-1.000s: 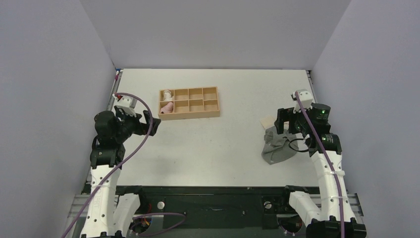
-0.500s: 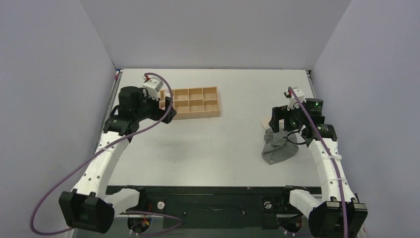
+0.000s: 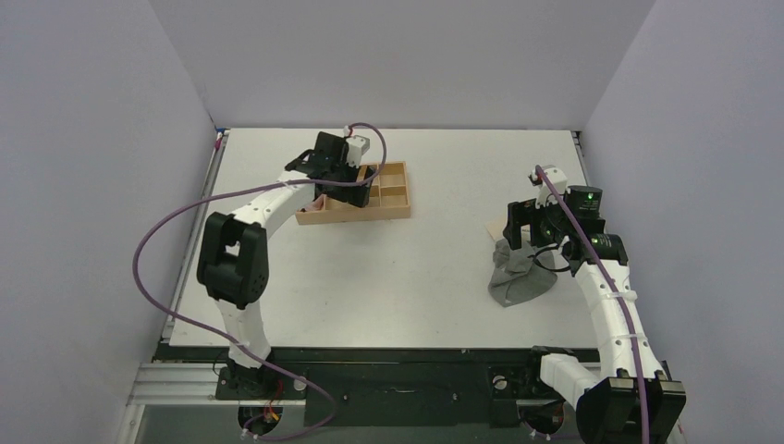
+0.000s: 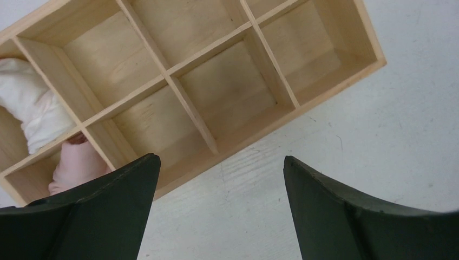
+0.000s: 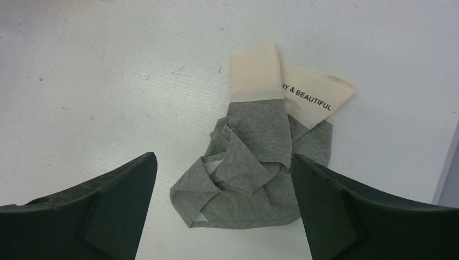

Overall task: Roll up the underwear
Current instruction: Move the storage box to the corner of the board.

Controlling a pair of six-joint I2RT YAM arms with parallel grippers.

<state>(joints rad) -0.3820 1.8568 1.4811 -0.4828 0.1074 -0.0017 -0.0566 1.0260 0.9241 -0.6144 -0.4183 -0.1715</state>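
The underwear [image 3: 516, 277] lies crumpled on the white table at the right, grey with a pale beige printed waistband; the right wrist view shows it whole [image 5: 254, 162]. My right gripper [image 3: 529, 231] hangs open well above its far end, with the grey folds below the two fingers [image 5: 223, 162]; it holds nothing. My left gripper [image 3: 342, 185] is open and empty over the wooden tray [image 3: 393, 199], its fingertips [image 4: 130, 179] above the tray's front edge.
The wooden tray [image 4: 335, 70] has several compartments. A white cloth roll [image 4: 32, 108] and a pink cloth roll [image 4: 76, 165] sit in its left end. Grey walls enclose the table on three sides.
My left arm has swung from the table's left edge out over the wooden tray. My right gripper has shifted slightly toward the underwear's far end.
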